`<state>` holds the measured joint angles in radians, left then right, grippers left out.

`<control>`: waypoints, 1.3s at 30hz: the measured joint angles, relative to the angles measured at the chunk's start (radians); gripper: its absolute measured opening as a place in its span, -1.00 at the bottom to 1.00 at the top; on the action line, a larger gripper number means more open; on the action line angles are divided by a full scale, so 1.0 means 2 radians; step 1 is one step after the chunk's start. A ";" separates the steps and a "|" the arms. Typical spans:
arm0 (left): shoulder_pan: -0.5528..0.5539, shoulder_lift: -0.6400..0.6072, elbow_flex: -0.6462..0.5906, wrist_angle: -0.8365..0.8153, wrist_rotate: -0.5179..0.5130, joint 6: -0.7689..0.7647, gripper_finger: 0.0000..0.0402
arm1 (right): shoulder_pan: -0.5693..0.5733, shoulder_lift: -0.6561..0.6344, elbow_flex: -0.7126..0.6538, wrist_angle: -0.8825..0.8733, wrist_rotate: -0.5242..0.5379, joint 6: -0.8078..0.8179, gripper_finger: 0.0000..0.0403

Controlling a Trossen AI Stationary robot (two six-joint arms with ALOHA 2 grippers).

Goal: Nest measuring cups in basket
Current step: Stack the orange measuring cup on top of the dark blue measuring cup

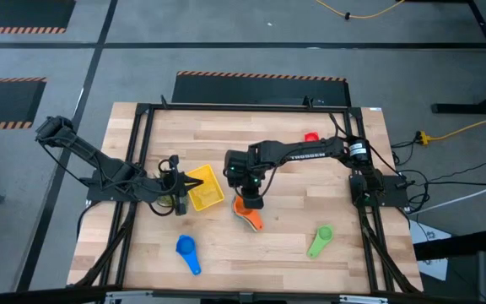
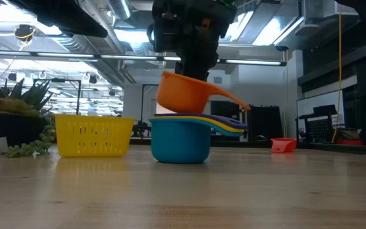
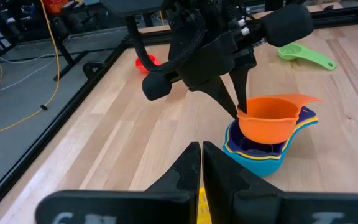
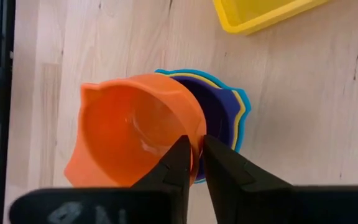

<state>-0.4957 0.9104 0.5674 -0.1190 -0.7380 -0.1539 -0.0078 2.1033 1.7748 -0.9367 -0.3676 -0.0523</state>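
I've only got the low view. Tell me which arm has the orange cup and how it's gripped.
Observer: The right hand. It pinches the orange cup by its rim, one finger inside the bowl and one outside.
Operator: Report where the other arm is.
Observer: The left hand sits at the yellow basket, on its left side in the high view.
Operator: List any cups I can't see.
Observer: A blue cup and a green cup lie loose near the table's front edge.
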 joint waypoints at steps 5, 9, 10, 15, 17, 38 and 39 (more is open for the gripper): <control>0.000 0.000 0.000 0.000 0.000 0.000 -0.95 | -0.001 0.000 0.000 -0.002 -0.012 -0.005 -0.76; 0.000 0.000 0.000 0.000 0.000 0.000 -0.95 | -0.005 0.000 0.000 -0.004 -0.020 -0.004 -0.76; 0.000 0.000 0.000 0.000 0.000 0.000 -0.95 | -0.006 0.000 0.000 -0.004 -0.026 -0.004 -0.76; 0.000 0.000 0.000 0.000 0.000 0.000 -0.95 | -0.008 0.000 0.000 -0.005 -0.029 -0.004 -0.76; 0.000 0.000 0.000 0.000 0.000 0.000 -0.95 | -0.009 0.000 0.000 -0.009 -0.034 -0.004 -0.76; 0.000 0.000 0.000 0.000 0.000 0.000 -0.95 | -0.007 0.000 0.000 -0.025 0.002 0.062 -0.76; 0.000 0.000 0.000 0.000 0.000 0.000 -0.95 | -0.007 0.000 0.000 -0.024 0.000 0.063 -0.76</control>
<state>-0.4961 0.9104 0.5674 -0.1192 -0.7383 -0.1539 -0.0223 2.1033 1.7741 -0.9845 -0.3676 0.0743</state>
